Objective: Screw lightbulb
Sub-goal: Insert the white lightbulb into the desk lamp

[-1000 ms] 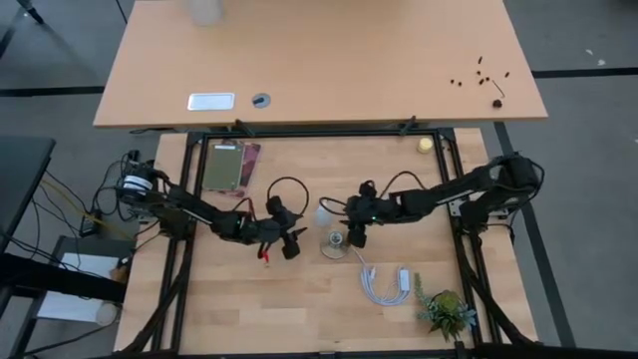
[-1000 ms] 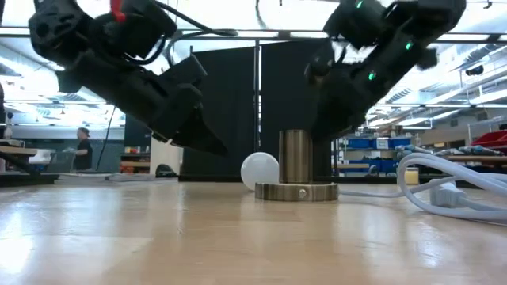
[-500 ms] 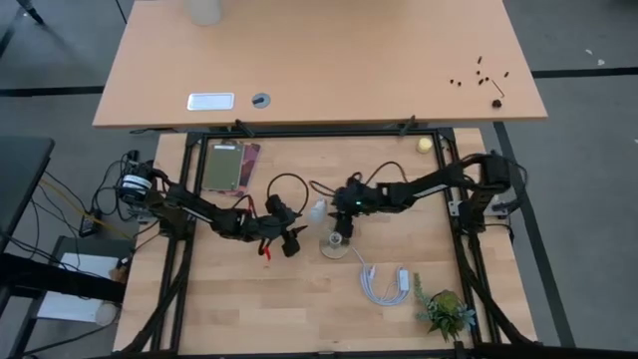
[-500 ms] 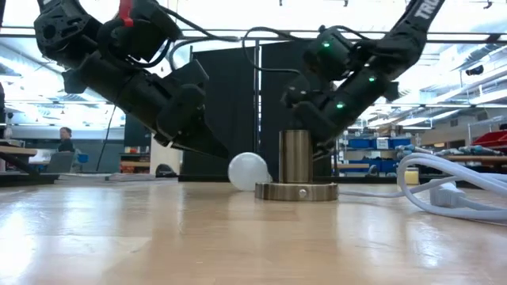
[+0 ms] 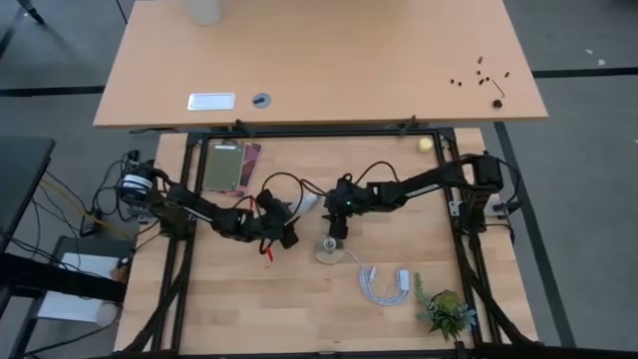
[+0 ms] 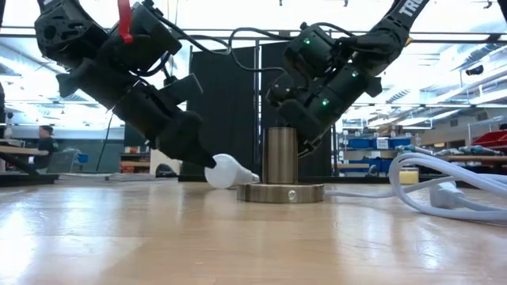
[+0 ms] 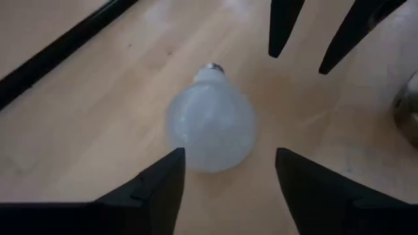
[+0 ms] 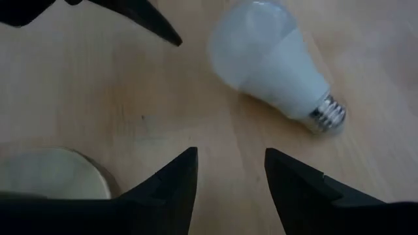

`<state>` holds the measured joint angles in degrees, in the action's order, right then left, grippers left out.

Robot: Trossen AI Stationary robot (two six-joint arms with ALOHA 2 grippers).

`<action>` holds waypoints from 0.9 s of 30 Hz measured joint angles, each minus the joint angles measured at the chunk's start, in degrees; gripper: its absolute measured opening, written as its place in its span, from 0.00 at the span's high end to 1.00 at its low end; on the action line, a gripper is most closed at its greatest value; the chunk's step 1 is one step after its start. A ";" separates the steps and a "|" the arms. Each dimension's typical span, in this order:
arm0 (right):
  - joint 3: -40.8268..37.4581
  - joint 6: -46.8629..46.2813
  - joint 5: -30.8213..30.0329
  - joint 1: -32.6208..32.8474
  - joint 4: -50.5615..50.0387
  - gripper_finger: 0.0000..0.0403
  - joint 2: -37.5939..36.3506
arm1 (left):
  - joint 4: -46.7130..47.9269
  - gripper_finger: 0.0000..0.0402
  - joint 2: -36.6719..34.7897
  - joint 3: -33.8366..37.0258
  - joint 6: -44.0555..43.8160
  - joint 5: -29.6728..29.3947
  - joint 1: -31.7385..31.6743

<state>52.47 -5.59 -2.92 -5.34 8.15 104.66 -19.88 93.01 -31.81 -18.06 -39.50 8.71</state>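
The frosted-white lightbulb lies on its side on the wooden table, its silvery screw base pointing away from my left gripper. My left gripper stands open just left of it, fingertips on either side of the bulb's round end. My right gripper is open with nothing between its fingers, hovering right of the bulb and beyond the socket. The socket is a metal cylinder on a flat round disc that rests on the table. My left gripper's one fingertip stands right against the bulb's round end. Whether it touches the bulb I cannot tell. The fingers slant down from the table's left, and the bulb lies on the table.
A coiled white cable with plug lies right of the socket, toward the near edge, and shows in the low view as a cable. A small plant stands at the near right. A green and pink flat object lies at the far left.
My right gripper has gone toward the table's left and a little down, coming in over the socket. The bulb has slid left toward my left gripper and turned, so its screw base now shows. The socket has slid slightly left along the table.
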 joint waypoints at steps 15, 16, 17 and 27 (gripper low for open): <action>-0.01 1.43 2.50 -1.73 -2.99 0.53 -1.09 | 4.96 0.07 0.00 -2.98 13.39 7.19 -10.73; -0.01 1.41 2.81 -1.69 -3.85 0.53 -1.58 | 5.47 0.06 -0.01 -3.32 14.77 8.01 -11.39; -0.02 1.41 2.93 -1.66 -4.51 0.53 -2.11 | 5.94 0.06 -0.26 -3.63 15.91 8.85 -12.00; 0.00 3.12 3.40 -3.28 -8.04 0.53 -8.98 | 12.02 0.06 -1.68 -8.81 19.39 20.39 -16.38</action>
<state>52.47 -2.47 0.48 -8.62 0.11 95.68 -7.86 91.33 -40.62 1.33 -19.10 -7.67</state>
